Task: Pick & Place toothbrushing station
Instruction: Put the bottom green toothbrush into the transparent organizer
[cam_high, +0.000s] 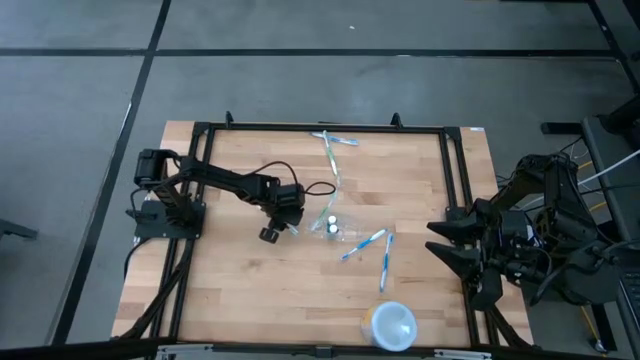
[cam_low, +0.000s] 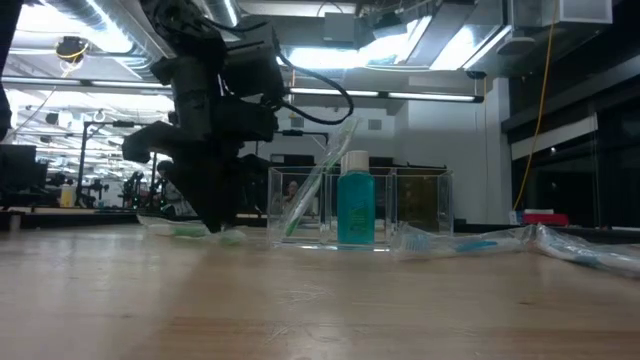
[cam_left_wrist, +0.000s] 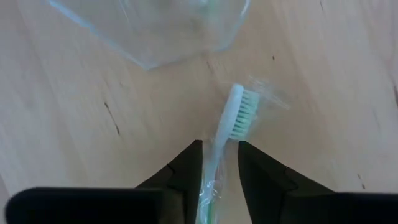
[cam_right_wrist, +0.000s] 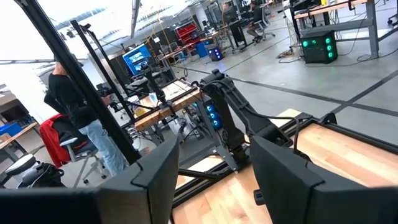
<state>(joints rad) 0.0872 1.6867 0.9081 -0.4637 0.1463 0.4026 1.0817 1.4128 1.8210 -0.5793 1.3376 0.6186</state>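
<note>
Fingers (cam_left_wrist: 186, 168) of the left gripper (cam_left_wrist: 219, 163) straddle a wrapped toothbrush (cam_left_wrist: 231, 121) on the wood, one dark tip either side of its handle, a sliver of daylight showing on each flank, so not clamped tight. The green-and-white bristle head pokes out just past the tips.

Big picture: the table (cam_high: 250, 290) has a black frame running round its edges, and the widest bare wood is the near left part and the strip along the front edge. The left arm (cam_high: 225, 183) reaches from its base at the left edge toward the middle, with the left gripper (cam_high: 272, 232) pointing down at the wood, just left of the station. The right arm (cam_high: 500, 240) sits folded at the right edge, clear of the work; from its wrist view the right gripper (cam_right_wrist: 208, 177) has its fingers well apart, nothing between them, looking out at the table corner and the room, where a person (cam_right_wrist: 78, 109) stands.

Next, the station (cam_high: 335, 225): a clear holder near the table's centre, just right of the left gripper. From the low view it (cam_low: 360, 210) stands upright with a teal bottle (cam_low: 356, 205) and a leaning brush inside; one clear corner (cam_left_wrist: 180, 37) lies close ahead of the gripped brush's head.

Smaller bits: a white cup (cam_high: 391, 324) near the front edge, right of centre, well apart from everything. Two blue brushes (cam_high: 375, 250) lie just right of the station. Another wrapped brush (cam_high: 331, 150) lies toward the far edge.
</note>
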